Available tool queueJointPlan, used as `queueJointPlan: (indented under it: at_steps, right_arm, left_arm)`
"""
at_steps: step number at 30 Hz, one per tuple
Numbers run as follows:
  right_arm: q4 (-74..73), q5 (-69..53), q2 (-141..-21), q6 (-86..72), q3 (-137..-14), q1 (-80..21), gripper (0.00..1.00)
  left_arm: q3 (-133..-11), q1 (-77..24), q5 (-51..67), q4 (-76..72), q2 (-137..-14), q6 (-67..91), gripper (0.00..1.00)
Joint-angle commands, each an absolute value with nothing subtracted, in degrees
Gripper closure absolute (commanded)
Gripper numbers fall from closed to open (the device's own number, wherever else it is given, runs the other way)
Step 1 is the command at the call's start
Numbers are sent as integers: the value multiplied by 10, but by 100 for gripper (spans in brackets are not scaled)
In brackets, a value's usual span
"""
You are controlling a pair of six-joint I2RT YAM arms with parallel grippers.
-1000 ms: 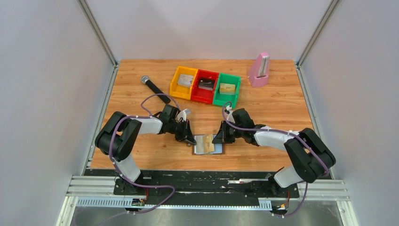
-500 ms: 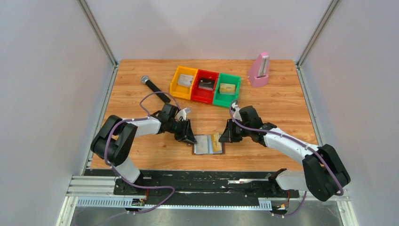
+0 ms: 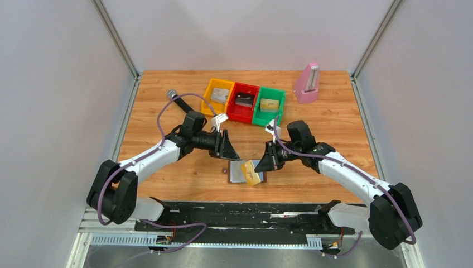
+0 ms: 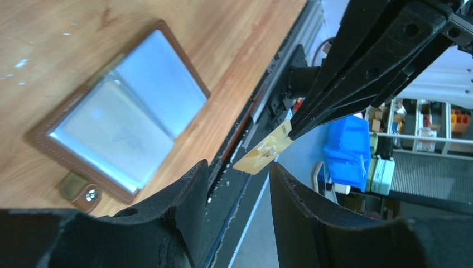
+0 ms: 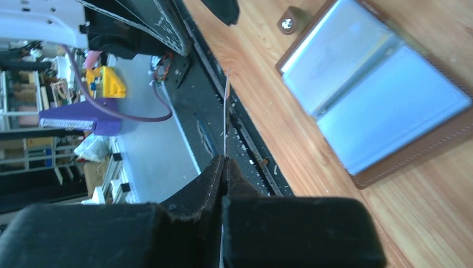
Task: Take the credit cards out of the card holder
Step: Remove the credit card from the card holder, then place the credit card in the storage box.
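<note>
Far edge of table (image 3: 334,125): yellow bin (image 3: 208,95), red bin (image 3: 240,116), green bin (image 3: 264,120) side by side. Pink metronome (image 3: 308,82) near far right corner. Black microphone (image 3: 181,103) left of yellow bin.

I see the card holder (image 3: 239,172) lying open on the table (image 3: 334,128) near its front edge, between the left gripper (image 3: 227,148) and the right gripper (image 3: 266,162). The right gripper holds a card (image 3: 251,173) by the holder's right half. Behind stands a row of bins (image 3: 240,116), with a microphone (image 3: 181,102) to their left and a metronome (image 3: 307,82) to their right.
</note>
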State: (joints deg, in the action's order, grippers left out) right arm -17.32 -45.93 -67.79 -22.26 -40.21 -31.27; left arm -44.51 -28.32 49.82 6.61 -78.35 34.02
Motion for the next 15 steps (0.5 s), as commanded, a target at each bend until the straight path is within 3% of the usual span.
queueJointPlan:
  at_steps: [1, 11, 15]
  right_arm:
    - [-167, -527, -663, -202, -428, -320, 100]
    - [-149, -544, -661, -215, -428, -338, 100]
    - [-146, -543, -658, -217, -426, -338, 100]
  left_arm:
    - [-470, -307, 545, 55, -770, 346, 47]
    - [-489, -354, 558, 45, -793, 347, 46]
    - [-490, -363, 568, 37, -802, 349, 53]
